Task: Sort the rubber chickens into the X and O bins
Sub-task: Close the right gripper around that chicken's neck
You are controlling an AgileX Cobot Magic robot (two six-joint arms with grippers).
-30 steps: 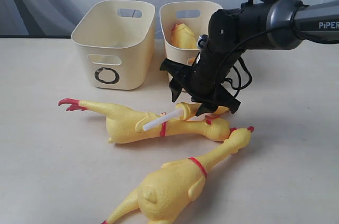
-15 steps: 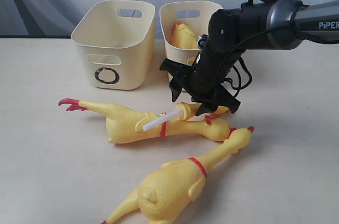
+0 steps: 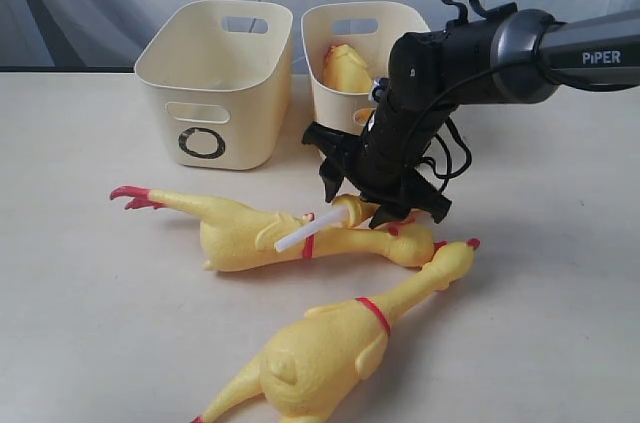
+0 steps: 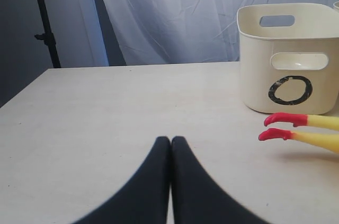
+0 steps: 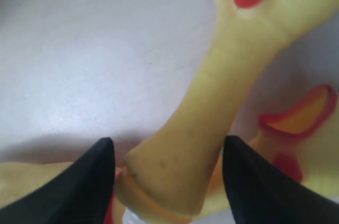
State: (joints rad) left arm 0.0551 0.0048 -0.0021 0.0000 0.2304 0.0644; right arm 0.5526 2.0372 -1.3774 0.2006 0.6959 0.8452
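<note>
My right gripper (image 3: 362, 205) hangs open over a small yellow rubber chicken (image 3: 345, 211), which lies across a large chicken (image 3: 245, 238). In the right wrist view the black fingers (image 5: 98, 176) stand on either side of the small chicken's neck (image 5: 212, 102), close to it. A white squeaker tube (image 3: 295, 233) sticks out of its end. Another large chicken (image 3: 330, 343) lies nearer the front. The O bin (image 3: 215, 93) stands at the back left. Beside it a second cream bin (image 3: 322, 33) holds a chicken (image 3: 345, 68); the arm hides this bin's mark. My left gripper (image 4: 170, 140) is shut and holds nothing.
Red chicken feet (image 4: 280, 126) lie beside the O bin (image 4: 288, 60) in the left wrist view. A grey curtain hangs behind the table (image 3: 80, 323). A black stand pole (image 4: 45, 23) rises past the table's far corner.
The right arm has come down slightly over the small chicken, and the white tube has tilted a little. The left gripper has not moved.
</note>
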